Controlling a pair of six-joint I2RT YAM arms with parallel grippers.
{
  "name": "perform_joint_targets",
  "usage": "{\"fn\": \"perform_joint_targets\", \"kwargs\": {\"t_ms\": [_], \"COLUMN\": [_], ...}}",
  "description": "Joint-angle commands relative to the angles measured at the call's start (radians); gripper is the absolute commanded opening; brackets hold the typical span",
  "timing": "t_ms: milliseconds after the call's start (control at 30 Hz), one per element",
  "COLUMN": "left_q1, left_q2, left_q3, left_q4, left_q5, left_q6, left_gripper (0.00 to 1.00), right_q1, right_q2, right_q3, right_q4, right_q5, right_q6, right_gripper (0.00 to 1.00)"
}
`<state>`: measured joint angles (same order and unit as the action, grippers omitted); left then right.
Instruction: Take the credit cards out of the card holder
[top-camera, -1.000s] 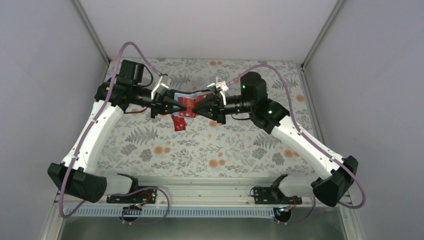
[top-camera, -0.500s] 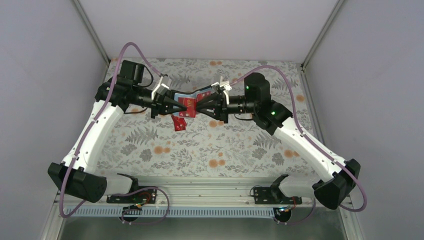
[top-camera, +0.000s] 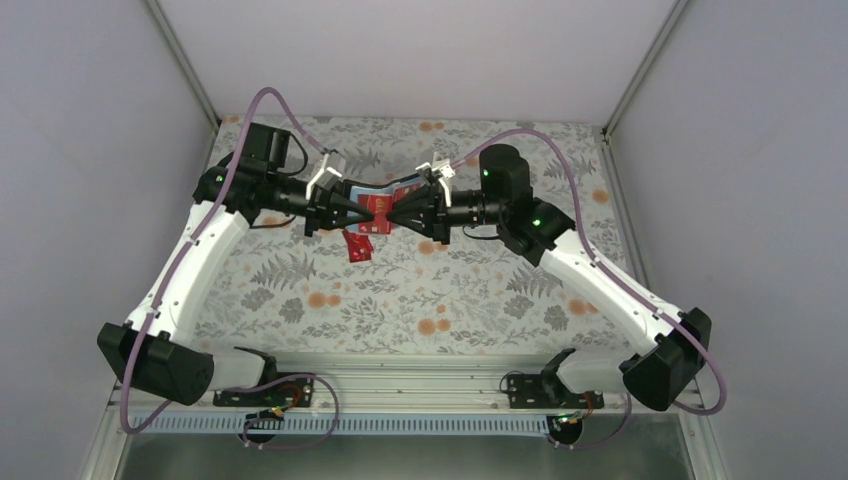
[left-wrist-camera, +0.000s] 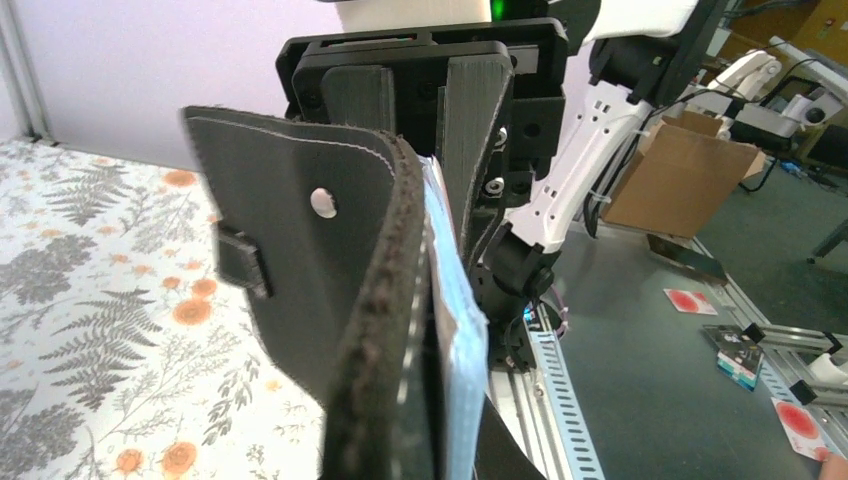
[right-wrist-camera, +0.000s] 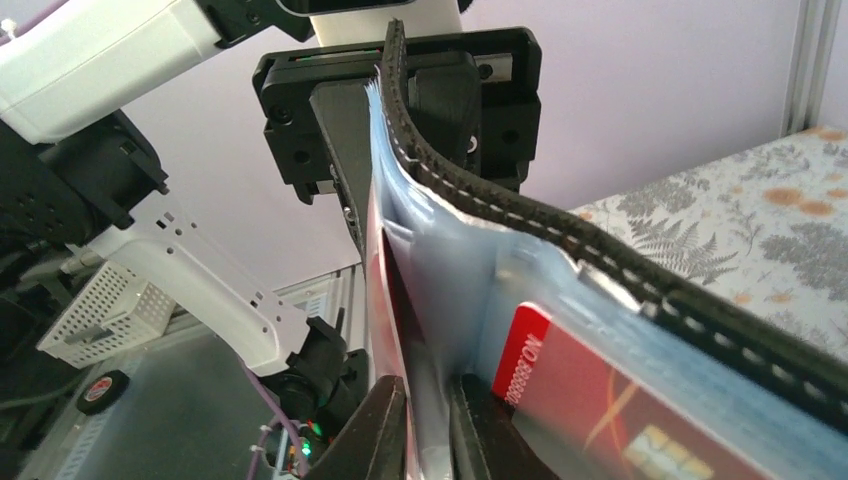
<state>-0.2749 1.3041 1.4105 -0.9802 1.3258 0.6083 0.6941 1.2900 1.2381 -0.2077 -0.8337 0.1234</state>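
Two robot arms meet nose to nose above a floral tabletop, holding the black card holder in the air between them. The left claw is clamped tight on the holder's left end. The right claw is closed almost flat on the other end, pinching the light blue lining. A red credit card sits in an inner pocket. A loose card lies on the tabletop beneath, slightly toward the arm bases.
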Motion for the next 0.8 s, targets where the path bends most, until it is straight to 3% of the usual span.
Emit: {"fn": "perform_joint_targets", "kwargs": {"t_ms": [0,200,333,467,767], "left_q1": [-0.005,-0.005,-0.004,-0.003,-0.002], "left_q2": [-0.023,-0.026,-0.025,-0.032,-0.028], "left_q3": [-0.003,-0.013,-0.008,-0.002,0.014], "left_q4": [0.026,0.018,-0.023,-0.059,-0.064], "left_q5": [0.037,0.047,0.042,0.069,0.098], "left_q6": [-0.013,0.0,0.038,0.084,0.089], "left_gripper": [0.02,0.03,0.16,0.23,0.11], "right_q1": [0.01,0.012,-0.001,-0.024,-0.036], "right_q2": [0.023,0.017,-0.024,-0.045,-0.07], "right_q3": [0.019,0.022,0.027,0.026,0.02], "right_q4": [0.042,0.058,0.015,-0.048,-0.085], "right_q5": [0.056,-0.015,0.036,0.06,0.068], "right_q6": [0.02,0.021,0.003,-0.028,-0.06], "right_gripper": [0.09,0.04,0.04,0.04,0.04]}}
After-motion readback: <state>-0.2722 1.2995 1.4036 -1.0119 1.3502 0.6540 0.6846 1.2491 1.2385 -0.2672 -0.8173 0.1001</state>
